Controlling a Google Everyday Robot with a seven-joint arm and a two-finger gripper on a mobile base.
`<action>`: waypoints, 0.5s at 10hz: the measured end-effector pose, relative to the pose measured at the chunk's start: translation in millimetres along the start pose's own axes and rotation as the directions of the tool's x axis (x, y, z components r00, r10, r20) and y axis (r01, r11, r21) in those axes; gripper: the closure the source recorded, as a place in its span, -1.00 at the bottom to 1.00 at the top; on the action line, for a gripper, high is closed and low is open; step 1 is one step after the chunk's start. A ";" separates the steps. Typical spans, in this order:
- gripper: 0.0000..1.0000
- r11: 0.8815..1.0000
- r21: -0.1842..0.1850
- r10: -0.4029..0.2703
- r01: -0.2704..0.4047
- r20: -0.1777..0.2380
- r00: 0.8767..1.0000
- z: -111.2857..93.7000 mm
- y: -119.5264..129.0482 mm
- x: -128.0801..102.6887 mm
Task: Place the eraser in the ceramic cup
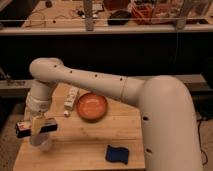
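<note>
clamped shut on the eraser [31, 128], the gripper [39, 126] hangs just above the ceramic cup [42, 142], the bar lying crosswise with its red end poking out on the side away from the bowl. directly below the fingers, only part of the cup's white rim and body visible, the rest hidden behind the hand. judged as the drop step, nearly finished: best done by centring the bar over the mouth, tipping one end downward so the long piece enters instead of bridging the rim, then lowering a little before release to avoid a bounce or knocking the light cup over. beyond the hand and toward the arm's base, an orange-brown bowl [91, 106]; just behind the hand, a whitish bottle-like block [72, 98]; nearer the front edge of the wooden table [85, 145], off to the bowl's side of the hand, a blue sponge [117, 153]. no brand, label or writing legible anywhere on these things.
</note>
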 end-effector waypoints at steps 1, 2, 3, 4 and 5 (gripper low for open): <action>1.00 1.000 -0.003 -0.002 0.002 -0.004 1.000 3.7 -1.8 0.6; 1.00 1.000 -0.004 -0.003 0.003 -0.008 1.000 5.4 -2.4 1.5; 1.00 1.000 -0.004 -0.004 0.004 -0.011 1.000 6.9 -3.5 1.8; 1.00 1.000 -0.006 -0.005 0.005 -0.015 1.000 8.4 -4.1 1.6; 1.00 1.000 -0.009 -0.006 0.006 -0.021 1.000 10.7 -5.0 1.2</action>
